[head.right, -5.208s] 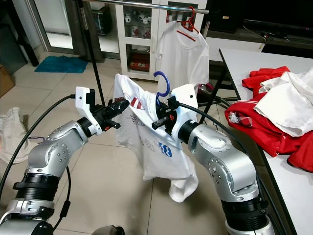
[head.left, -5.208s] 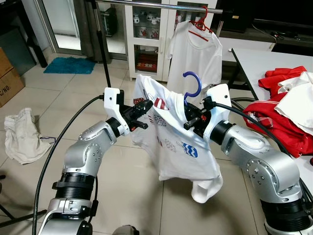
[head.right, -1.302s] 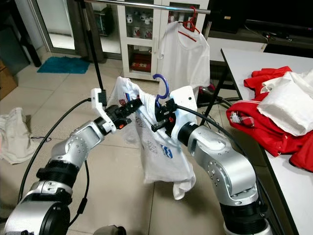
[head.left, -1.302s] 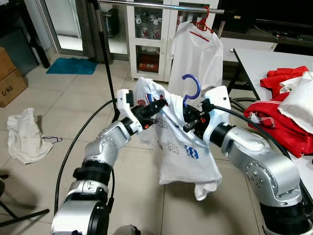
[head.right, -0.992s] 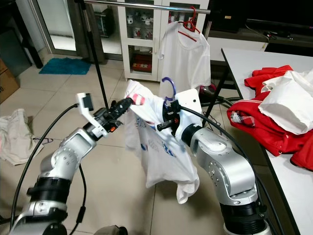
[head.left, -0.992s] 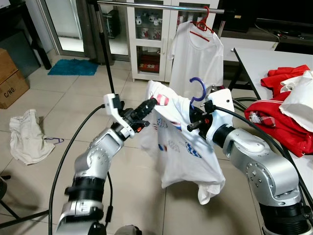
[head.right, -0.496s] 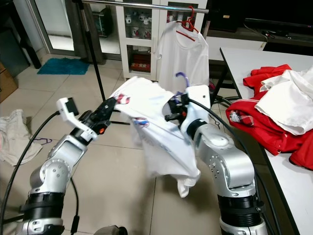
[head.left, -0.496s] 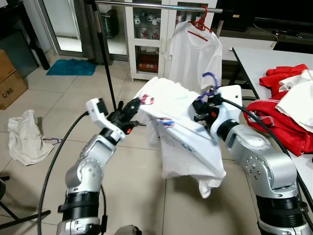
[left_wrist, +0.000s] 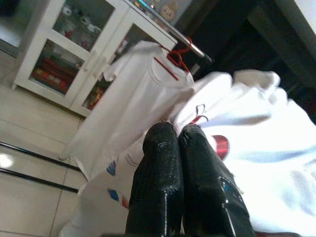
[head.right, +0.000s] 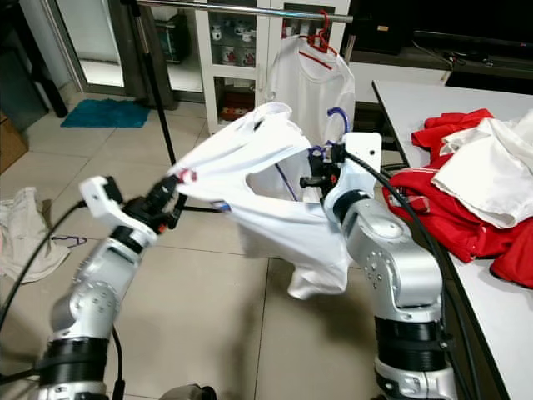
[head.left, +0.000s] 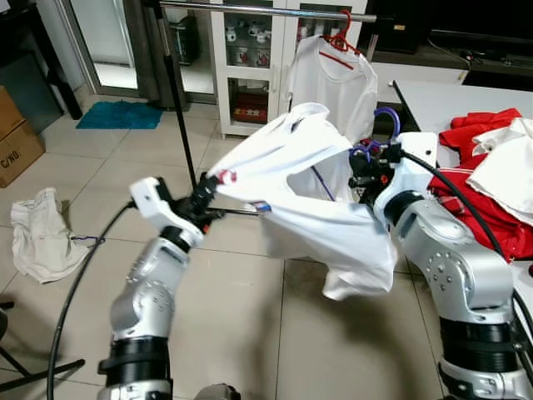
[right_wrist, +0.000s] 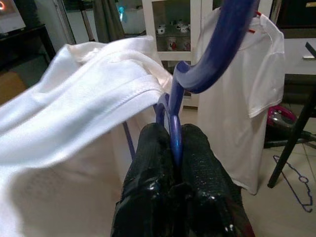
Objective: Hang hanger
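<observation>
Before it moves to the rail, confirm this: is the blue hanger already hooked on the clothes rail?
No. The blue hanger is clamped between the right gripper fingers, well below the clothes rail.

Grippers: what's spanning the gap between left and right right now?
In the left eye view, the white T-shirt stretches between them: left gripper pinches one edge, right gripper clamps the blue hanger.

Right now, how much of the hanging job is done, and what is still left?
Done: a white T-shirt on a red hanger hangs on the rail. In hand: the right claw is shut on the blue hanger, the left claw pinches the printed shirt, stretched between them. Left: hooking the blue hanger on the rail.
</observation>
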Robot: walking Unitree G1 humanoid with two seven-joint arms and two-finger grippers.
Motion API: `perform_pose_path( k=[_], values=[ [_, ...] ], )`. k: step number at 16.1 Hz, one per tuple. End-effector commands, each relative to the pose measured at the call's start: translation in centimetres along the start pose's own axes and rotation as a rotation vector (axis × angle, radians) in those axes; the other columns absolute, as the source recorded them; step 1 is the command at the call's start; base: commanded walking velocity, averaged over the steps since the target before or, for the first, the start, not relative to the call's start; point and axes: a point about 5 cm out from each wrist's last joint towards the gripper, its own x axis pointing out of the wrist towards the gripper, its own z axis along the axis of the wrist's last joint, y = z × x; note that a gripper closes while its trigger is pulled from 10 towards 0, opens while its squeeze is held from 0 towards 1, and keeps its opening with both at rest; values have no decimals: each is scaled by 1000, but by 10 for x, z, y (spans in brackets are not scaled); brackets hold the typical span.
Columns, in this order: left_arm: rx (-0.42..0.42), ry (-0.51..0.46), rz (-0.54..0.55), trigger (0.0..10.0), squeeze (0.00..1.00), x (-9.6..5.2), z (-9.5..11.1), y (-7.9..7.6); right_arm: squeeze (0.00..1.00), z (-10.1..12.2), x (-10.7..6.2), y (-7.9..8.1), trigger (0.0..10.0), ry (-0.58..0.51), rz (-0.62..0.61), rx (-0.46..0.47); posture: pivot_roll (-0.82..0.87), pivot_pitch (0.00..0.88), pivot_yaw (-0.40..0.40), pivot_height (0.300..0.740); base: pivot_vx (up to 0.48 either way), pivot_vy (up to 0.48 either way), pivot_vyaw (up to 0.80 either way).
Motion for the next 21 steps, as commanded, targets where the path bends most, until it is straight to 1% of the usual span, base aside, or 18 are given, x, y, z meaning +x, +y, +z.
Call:
perform_pose_path(
  k=[1,2,3,4,5,6,8,9,10,11,13,14,16,17,18,19,20,21],
  values=[
    [38,23,17,0,0,0,-4,1,0,17,-1,-6,10000,-86,-38,-2,36,0,-1,740,0,0,0],
    [69,42,28,3176,0,1,-5,1,0,16,-2,-5,10000,-84,-26,-2,35,0,-1,740,0,0,0],
    [77,44,35,10000,0,2,-5,1,0,16,-2,-4,10000,-83,-19,-3,35,0,-1,740,0,0,0],
    [72,25,20,10000,0,5,-1,0,0,16,-2,-2,10000,-80,2,-9,35,0,-1,740,0,0,0],
    [95,10,-19,10000,1000,6,6,-2,0,16,-2,0,10000,-78,24,-10,33,0,1,740,0,0,0],
    [110,10,-32,10000,1000,6,8,-3,0,15,-2,1,10000,-77,30,-9,33,0,1,740,0,0,0],
    [259,19,-156,10000,1000,2,26,-5,0,17,-5,2,10000,-74,101,-17,35,0,2,740,0,0,0],
    [286,26,-175,10000,1000,1,27,-5,0,17,-6,2,10000,-74,112,-19,35,0,2,740,0,0,0],
    [331,28,-215,10000,1000,-4,38,-1,0,19,-7,2,10000,-81,158,-28,41,0,1,740,0,0,0],
    [346,23,-222,10000,1000,-6,43,2,0,20,-8,2,10000,-87,186,-28,43,0,0,740,0,0,0],
    [468,36,-188,10000,1000,-8,68,25,0,30,-16,5,10000,-150,357,-11,49,0,0,740,0,0,0],
    [518,48,-201,10000,1000,-9,79,31,0,33,-21,4,10000,-168,427,-14,48,0,2,740,0,0,0],
    [602,90,-289,10000,1000,-9,98,34,0,36,-32,-2,10000,-178,535,-26,45,0,7,740,0,0,0],
    [640,119,-319,10000,1000,-10,104,36,0,37,-38,-4,10000,-173,586,-42,44,0,8,740,0,0,0],
    [655,130,-329,10000,1000,-10,106,37,0,37,-41,-5,10000,-169,612,-55,44,0,8,740,0,0,0],
    [656,142,-374,10000,851,-9,112,36,0,36,-48,-7,10000,-151,674,-86,45,0,9,740,0,0,0],
    [638,143,-433,10000,157,-9,117,32,0,35,-53,-7,10000,-138,712,-105,44,0,10,740,0,0,0],
    [586,144,-528,10000,0,-8,123,23,0,35,-58,-8,10000,-132,763,-120,44,0,9,740,0,0,0]
  ],
)
